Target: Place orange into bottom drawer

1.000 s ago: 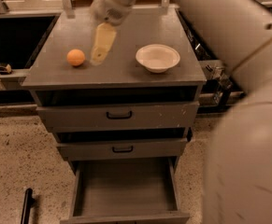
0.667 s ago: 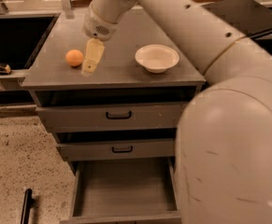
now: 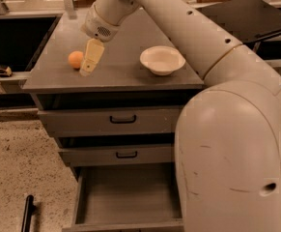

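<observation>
The orange (image 3: pixel 75 59) is a small round fruit on the grey cabinet top (image 3: pixel 120 76), at its left side. My gripper (image 3: pixel 88 67) hangs from the long white arm and points down just right of the orange, its cream finger (image 3: pixel 92 56) right next to the fruit. The bottom drawer (image 3: pixel 126 195) is pulled open below, a plain grey box with nothing in it.
A cream bowl (image 3: pixel 162 60) stands on the cabinet top to the right of the gripper. Two upper drawers (image 3: pixel 123 120) with black handles are closed. My white arm body (image 3: pixel 231 158) fills the right foreground. A black bar (image 3: pixel 27 211) lies on the speckled floor at lower left.
The gripper has moved left and slightly down, closing in on the right side of the orange. The orange, bowl and drawers have stayed in place.
</observation>
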### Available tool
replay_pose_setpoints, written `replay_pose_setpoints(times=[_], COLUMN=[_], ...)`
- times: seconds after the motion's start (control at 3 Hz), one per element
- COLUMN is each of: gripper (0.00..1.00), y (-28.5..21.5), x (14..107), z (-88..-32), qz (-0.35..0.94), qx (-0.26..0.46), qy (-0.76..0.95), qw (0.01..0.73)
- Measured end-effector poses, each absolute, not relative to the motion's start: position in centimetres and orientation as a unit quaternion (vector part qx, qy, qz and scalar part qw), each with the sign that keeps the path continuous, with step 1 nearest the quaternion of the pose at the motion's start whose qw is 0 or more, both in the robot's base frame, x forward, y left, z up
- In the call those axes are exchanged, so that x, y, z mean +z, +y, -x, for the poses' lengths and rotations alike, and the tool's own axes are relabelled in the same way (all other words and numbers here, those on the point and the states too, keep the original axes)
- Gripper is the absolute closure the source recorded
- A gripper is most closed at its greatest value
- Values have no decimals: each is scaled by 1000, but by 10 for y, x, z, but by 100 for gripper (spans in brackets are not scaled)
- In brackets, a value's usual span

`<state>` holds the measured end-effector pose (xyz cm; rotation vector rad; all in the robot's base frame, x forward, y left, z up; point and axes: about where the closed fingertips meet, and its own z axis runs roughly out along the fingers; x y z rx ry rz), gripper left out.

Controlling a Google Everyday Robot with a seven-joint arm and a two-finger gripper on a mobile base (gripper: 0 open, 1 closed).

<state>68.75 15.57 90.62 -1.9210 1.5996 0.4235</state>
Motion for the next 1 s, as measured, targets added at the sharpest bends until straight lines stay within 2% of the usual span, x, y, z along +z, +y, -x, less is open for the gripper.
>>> replay_pose_setpoints(times=[1.0], gripper=[1], y=[199], x=[843], z=[-750], qz=[623], qx=[218], qy=[647], qw=[381])
